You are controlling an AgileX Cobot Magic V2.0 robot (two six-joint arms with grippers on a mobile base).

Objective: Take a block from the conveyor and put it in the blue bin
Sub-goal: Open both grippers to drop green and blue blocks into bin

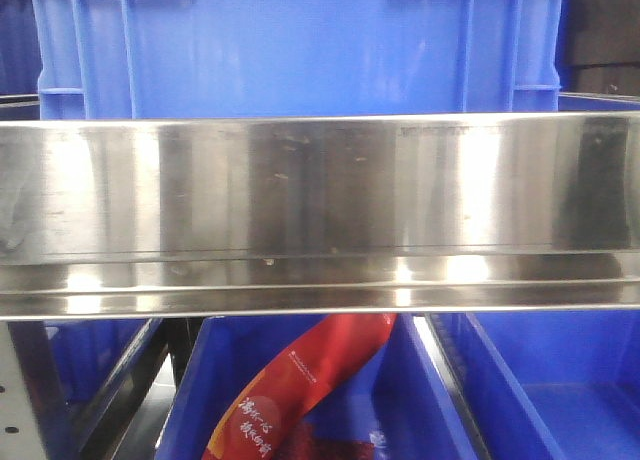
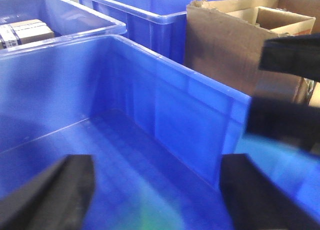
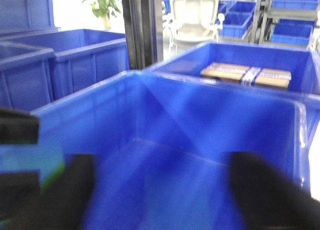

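Observation:
My left gripper (image 2: pixel 157 190) is open and empty, its black fingers (image 2: pixel 55 195) wide apart above the inside of a large blue bin (image 2: pixel 190 115). My right gripper (image 3: pixel 160 190) is also open and empty over a blue bin (image 3: pixel 215 120). Each wrist view shows blurred black parts of the other arm at its edge (image 2: pixel 290 90) (image 3: pixel 17 125). A pale blue-green patch (image 3: pixel 35 165) lies beside them; I cannot tell whether it is the block. The conveyor is out of view. No gripper shows in the front view.
A shiny steel rail (image 1: pixel 320 210) crosses the front view, with blue bins above and below and a red packet (image 1: pixel 300 390) in one. An open cardboard box (image 2: pixel 235 45) stands beside the bin. Neighbouring bins hold strapped packages (image 2: pixel 25 30) (image 3: pixel 245 75). A black post (image 3: pixel 140 30) stands behind.

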